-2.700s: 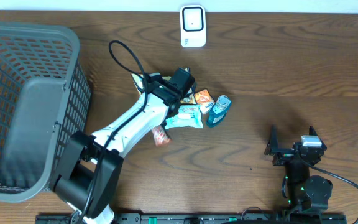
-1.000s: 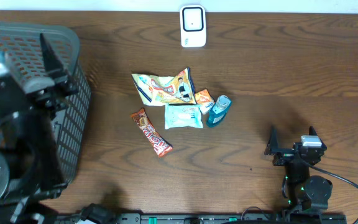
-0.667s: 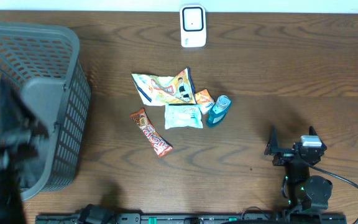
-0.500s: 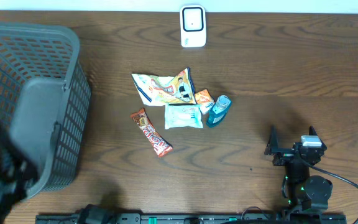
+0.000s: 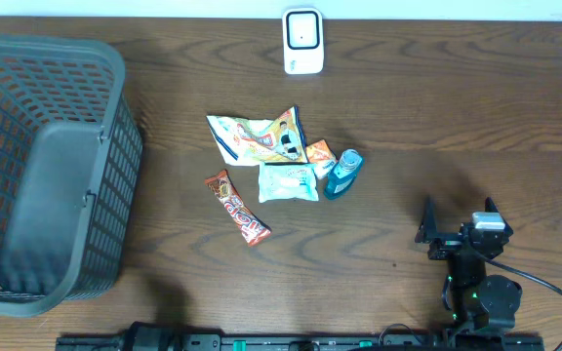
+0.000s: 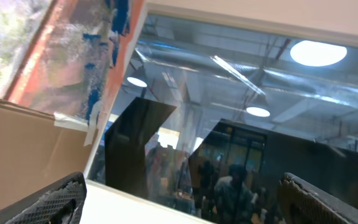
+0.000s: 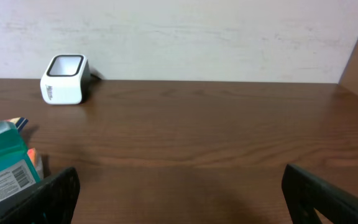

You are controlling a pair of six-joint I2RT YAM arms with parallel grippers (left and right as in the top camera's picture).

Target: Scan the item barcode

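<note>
Several items lie mid-table: a snack bag (image 5: 257, 136), an orange packet (image 5: 318, 152), a teal bottle (image 5: 342, 173), a white-teal pouch (image 5: 288, 182) and a red candy bar (image 5: 237, 208). The white barcode scanner (image 5: 302, 41) stands at the far edge. My right gripper (image 5: 459, 209) rests open near the front right, nothing between its fingers; its wrist view shows the scanner (image 7: 65, 79) and the teal bottle's barcode label (image 7: 5, 167). My left gripper (image 6: 182, 202) is open and empty, pointing up at a window and ceiling lights, out of the overhead view.
A large grey mesh basket (image 5: 125, 166) fills the left side of the table. A white wall runs behind the scanner. A brown cardboard panel (image 6: 23, 137) shows at the left of the left wrist view.
The left arm has pulled back from the pile of items, swung left over the basket and gone out of the overhead view. The red candy bar has shifted slightly; the other items and right arm have not moved.
</note>
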